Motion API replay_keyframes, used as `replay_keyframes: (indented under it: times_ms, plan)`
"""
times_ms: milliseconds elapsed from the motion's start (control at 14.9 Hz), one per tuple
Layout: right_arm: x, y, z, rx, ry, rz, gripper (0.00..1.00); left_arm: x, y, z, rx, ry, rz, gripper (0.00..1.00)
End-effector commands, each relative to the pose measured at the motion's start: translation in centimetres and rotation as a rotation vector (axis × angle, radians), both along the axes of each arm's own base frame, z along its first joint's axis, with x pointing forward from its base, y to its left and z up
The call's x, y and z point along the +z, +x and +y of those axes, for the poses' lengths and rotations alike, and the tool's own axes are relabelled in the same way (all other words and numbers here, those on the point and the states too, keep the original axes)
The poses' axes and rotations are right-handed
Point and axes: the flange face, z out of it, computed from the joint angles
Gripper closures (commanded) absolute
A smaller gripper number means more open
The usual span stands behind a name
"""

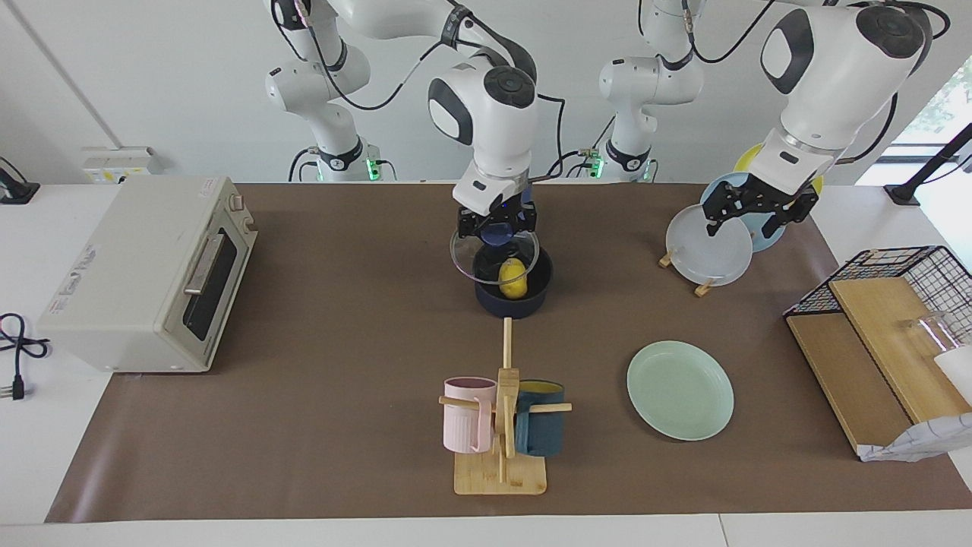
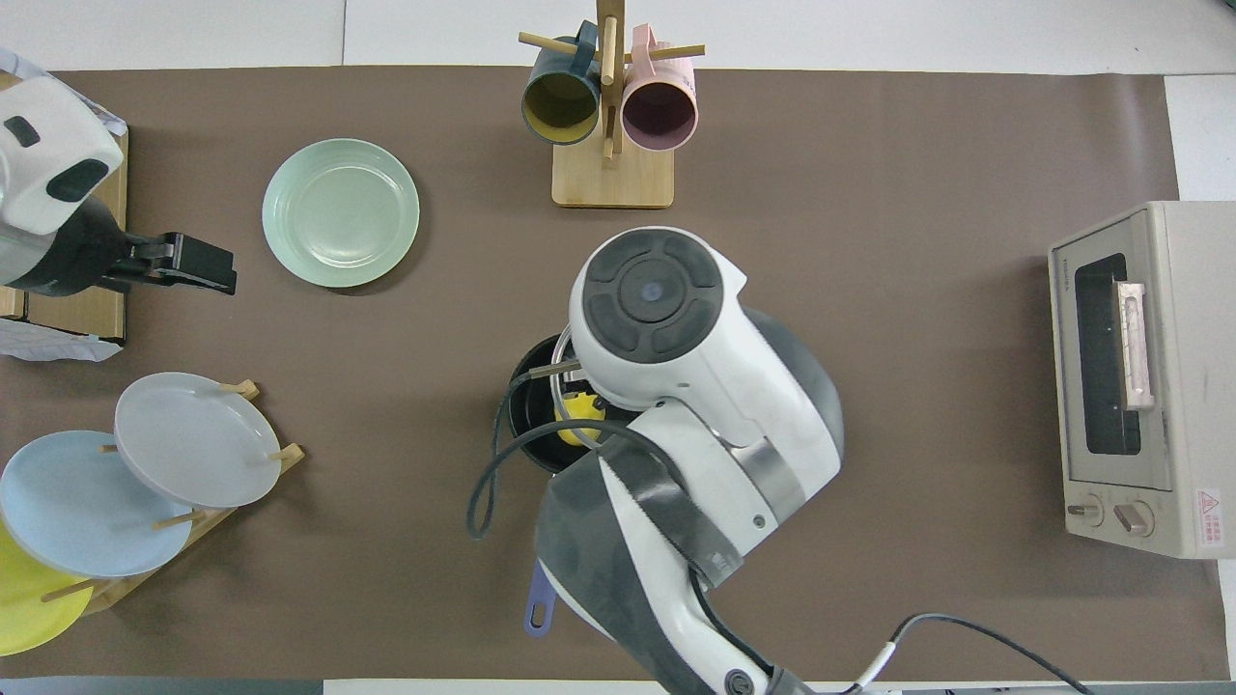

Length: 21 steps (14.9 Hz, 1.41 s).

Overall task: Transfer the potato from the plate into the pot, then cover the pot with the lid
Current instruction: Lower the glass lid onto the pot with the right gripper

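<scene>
A: Where's the potato (image 1: 514, 277)?
B: In the pot (image 1: 513, 301), lying on the black bottom. The lid (image 1: 494, 259) hangs just above it, tilted, not yet down on the pot's rim.

A: What has the lid?
B: The right gripper (image 1: 497, 222), over the pot, its fingers clamped shut on the blue knob. From overhead the right arm covers most of the pot, and only a bit of yellow shows.

A: And the other claw?
B: The left gripper (image 1: 759, 212) is up in the air over the plate rack (image 1: 710, 247) at the left arm's end of the table. Its fingers are spread wide with nothing between them.

A: Anything on the plate (image 1: 680, 390)?
B: No, the plate lies bare, farther from the robots than the pot, toward the left arm's end.

A: Other containers?
B: Two mugs hang on the mug stand (image 1: 502, 444), farther out than the pot.
</scene>
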Motion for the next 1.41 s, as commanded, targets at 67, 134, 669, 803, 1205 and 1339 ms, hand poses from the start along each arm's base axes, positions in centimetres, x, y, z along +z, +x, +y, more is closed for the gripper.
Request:
replay_keyframes:
  times_ms: [67,134,669,803,1205,1339]
  plan:
    - [-1.2,0.5,0.7,-0.026,0.003,-0.024,1.00,1.2,-0.5,1.3,0.002,0.031,0.007,0.00]
    - [-1.4,0.4,0.7,-0.034,0.000,-0.023,1.00,1.2,-0.7,1.4,0.004,0.032,0.018,0.00]
    - [-4.7,-1.8,2.6,-0.025,-0.014,-0.023,1.00,3.2,-3.4,1.3,0.007,0.029,0.061,0.00]
    - [-5.3,-1.9,2.6,-0.021,-0.024,-0.020,1.00,3.3,-4.2,1.2,0.009,0.029,0.064,0.00]
    - [-6.3,-2.1,2.6,-0.020,-0.012,-0.030,1.00,2.4,-4.1,0.9,-0.002,0.028,0.066,0.00]
    - [-6.4,-2.1,2.6,-0.020,-0.011,-0.031,1.00,3.8,-3.1,1.0,0.004,0.017,0.076,0.00]
